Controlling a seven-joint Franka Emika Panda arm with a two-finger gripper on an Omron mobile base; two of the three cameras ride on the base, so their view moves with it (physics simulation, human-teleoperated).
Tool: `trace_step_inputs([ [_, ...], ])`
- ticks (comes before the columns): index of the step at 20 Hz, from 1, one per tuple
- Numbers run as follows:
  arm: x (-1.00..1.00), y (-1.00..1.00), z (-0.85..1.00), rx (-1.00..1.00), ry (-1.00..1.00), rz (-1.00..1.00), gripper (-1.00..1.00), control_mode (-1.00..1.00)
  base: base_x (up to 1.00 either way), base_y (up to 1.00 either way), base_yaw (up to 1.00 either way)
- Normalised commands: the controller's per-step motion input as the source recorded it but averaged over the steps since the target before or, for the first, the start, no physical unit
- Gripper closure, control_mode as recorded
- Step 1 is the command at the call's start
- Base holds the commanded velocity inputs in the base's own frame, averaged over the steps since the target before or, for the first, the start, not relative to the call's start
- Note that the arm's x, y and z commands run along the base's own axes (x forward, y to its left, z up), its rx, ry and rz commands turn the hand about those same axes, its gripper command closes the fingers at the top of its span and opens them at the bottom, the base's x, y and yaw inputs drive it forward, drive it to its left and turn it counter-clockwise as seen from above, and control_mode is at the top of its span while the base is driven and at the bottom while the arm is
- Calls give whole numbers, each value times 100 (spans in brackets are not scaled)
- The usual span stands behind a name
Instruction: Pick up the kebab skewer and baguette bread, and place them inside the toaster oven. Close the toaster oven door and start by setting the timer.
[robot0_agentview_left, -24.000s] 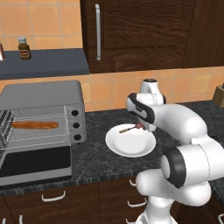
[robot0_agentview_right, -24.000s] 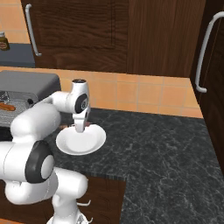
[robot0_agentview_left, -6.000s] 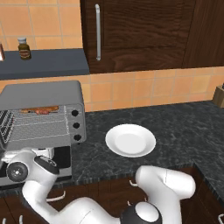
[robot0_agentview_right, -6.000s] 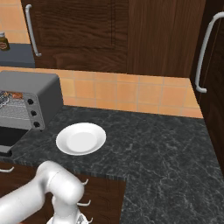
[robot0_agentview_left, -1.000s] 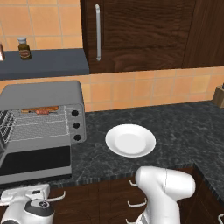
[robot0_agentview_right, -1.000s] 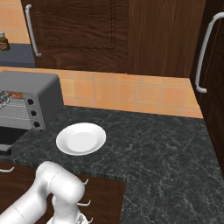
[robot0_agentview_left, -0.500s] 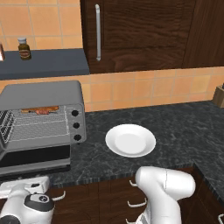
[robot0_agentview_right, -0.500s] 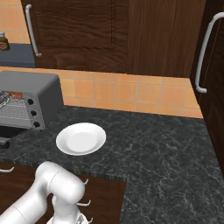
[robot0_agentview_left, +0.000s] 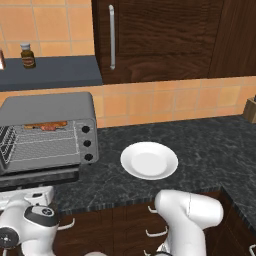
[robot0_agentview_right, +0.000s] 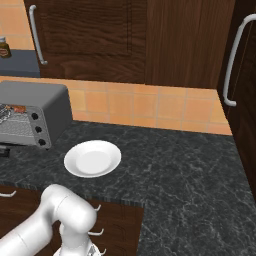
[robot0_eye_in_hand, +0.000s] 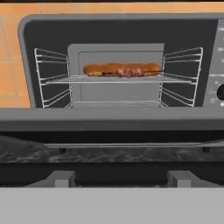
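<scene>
- The toaster oven (robot0_agentview_left: 47, 131) stands at the left end of the dark speckled surface (robot0_agentview_left: 200, 150), against the orange tiled wall (robot0_agentview_left: 165, 102)
- The toaster oven door (robot0_eye_in_hand: 111, 120) is hinged down and open, tilted partway up in front of the cavity; in the hand view its grey frame edge runs across the middle of the picture
- Inside, on the upper wire rack (robot0_eye_in_hand: 118, 79), lies the baguette bread (robot0_eye_in_hand: 98, 69), lengthwise from left to right
- The kebab skewer (robot0_eye_in_hand: 131, 71) rests on the same rack, just in front of the loaf and touching or overlapping its right half; the dark red chunks sit close together
- From the left base view the food shows as an orange-brown and red streak high in the oven cavity
- Three black knobs (robot0_agentview_left: 87, 143) sit in a column on the oven's right side
- A white plate (robot0_agentview_left: 149, 160) lies on the surface to the right of the oven, apart from it
- A small brown bottle (robot0_agentview_left: 28, 55) stands on the grey shelf (robot0_agentview_left: 55, 72) above the oven
- The gripper is low in front of the open door, above the level of the surface, facing straight into the oven; its two fingertips (robot0_eye_in_hand: 59, 178) show as grey blocks at the bottom of the hand view, spread wide apart with nothing between them, so it is released
- Dark wood cabinets (robot0_agentview_left: 160, 40) hang above the tiled wall
</scene>
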Motion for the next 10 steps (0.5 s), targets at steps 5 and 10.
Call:
trace_step_inputs([
  [5,66,-30,46,3,0,0,-100,-100,0,0,0],
  [10,59,-28,35,3,0,0,-100,-100,0,0,0],
])
